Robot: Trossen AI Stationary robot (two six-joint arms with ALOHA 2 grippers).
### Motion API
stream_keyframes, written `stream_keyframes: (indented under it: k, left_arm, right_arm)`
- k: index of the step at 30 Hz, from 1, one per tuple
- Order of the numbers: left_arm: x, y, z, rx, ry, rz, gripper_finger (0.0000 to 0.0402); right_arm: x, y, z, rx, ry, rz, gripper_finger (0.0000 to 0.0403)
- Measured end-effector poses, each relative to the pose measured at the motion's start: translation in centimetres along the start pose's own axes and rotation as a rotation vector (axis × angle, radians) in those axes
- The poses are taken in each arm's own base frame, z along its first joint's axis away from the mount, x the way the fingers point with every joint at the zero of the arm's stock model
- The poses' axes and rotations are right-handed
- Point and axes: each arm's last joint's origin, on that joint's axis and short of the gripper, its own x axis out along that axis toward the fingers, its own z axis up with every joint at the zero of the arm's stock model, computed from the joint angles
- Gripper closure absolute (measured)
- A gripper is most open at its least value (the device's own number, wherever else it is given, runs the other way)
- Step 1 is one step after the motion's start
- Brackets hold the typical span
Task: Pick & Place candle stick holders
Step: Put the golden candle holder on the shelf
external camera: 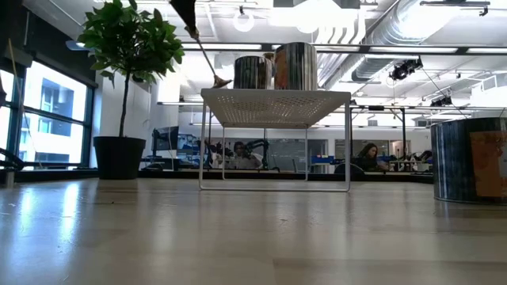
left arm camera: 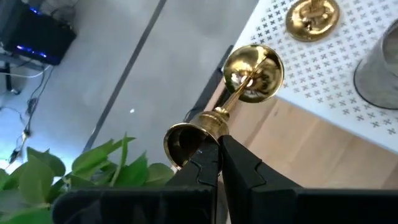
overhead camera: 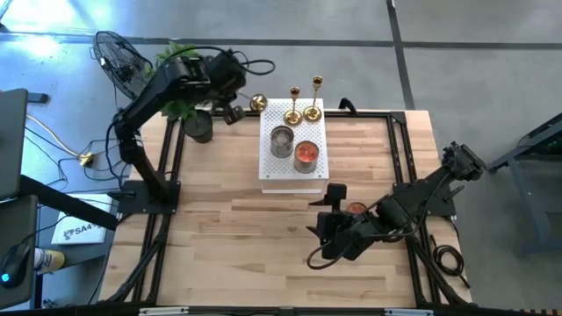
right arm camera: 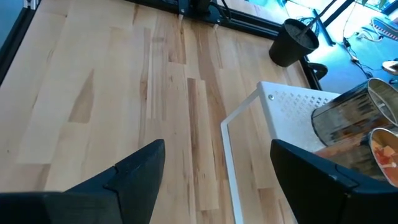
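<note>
My left gripper (overhead camera: 235,110) (left arm camera: 217,146) is shut on one gold candle stick holder (overhead camera: 258,104) at the far left corner of the white perforated stand (overhead camera: 274,175). Two more gold holders (overhead camera: 294,110) (overhead camera: 314,104) stand upright on their round bases on the stand's far end. In the low view the held holder (external camera: 207,59) slants down to the stand's left top corner. My right gripper (overhead camera: 327,230) (right arm camera: 217,180) is open and empty over the table's near right part. My left gripper pinches the holder's small cup end (left arm camera: 186,142) between its two fingers. The holder is tilted, its stem slanting away from the fingers and its round base (left arm camera: 253,73) at the stand's corner edge. I cannot tell whether the base touches the stand.
Two candle tins (overhead camera: 281,140) (overhead camera: 306,154) stand on the white stand. A potted plant (overhead camera: 198,123) stands at the table's far left beside my left arm. Another tin (overhead camera: 356,208) stands near my right arm. Bare wood lies in front of the stand.
</note>
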Motion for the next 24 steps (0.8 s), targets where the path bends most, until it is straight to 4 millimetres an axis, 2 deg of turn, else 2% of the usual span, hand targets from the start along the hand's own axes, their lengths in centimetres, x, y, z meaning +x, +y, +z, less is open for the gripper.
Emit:
stream_keyframes:
  k: [11, 19, 24]
  left_arm:
    - [2.8, -1.5, 1.3, 0.126, 0.060, -0.056, 0.0401]
    - [2.9, -1.8, 2.0, 0.141, -0.013, -0.113, 0.0401]
    - [3.3, -1.1, 1.8, 0.126, 0.010, -0.120, 0.0401]
  right_arm:
    - [0.1, -0.2, 0.1, -0.002, -0.005, -0.031, 0.0116]
    - [0.5, -0.7, 0.2, 0.019, 0.001, -0.041, 0.0116]
    - [0.6, -0.9, 0.2, 0.026, 0.003, -0.039, 0.0116]
